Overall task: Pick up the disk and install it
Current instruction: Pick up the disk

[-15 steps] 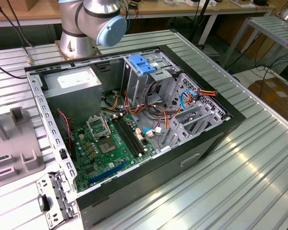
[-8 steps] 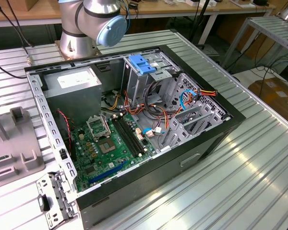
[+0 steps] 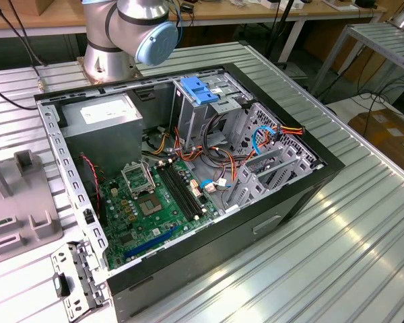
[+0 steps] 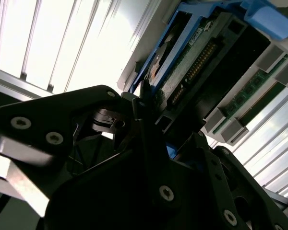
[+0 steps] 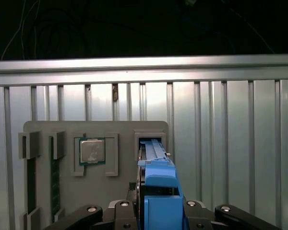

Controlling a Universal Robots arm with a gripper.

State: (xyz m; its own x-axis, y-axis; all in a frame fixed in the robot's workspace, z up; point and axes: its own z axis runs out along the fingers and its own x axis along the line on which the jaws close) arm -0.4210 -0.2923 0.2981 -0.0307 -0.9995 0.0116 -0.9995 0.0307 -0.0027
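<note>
Gripper [image 5: 158, 212] pinches the disk [image 5: 157, 178] by its broad faces. Disk stands on edge, apparently seated in grey fixture [image 5: 43, 132] slot, beside processor chip [image 5: 91, 151].

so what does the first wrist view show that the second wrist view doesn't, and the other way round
First wrist view: a processor chip seated in a recess of the grey tray, seen from straight on.
Second wrist view: the disk from its underside, with its circuit board and a row of connector pins.
Both wrist views: the blue-railed disk standing on edge at the tray, the gripper at it, and the slatted metal table.
</note>
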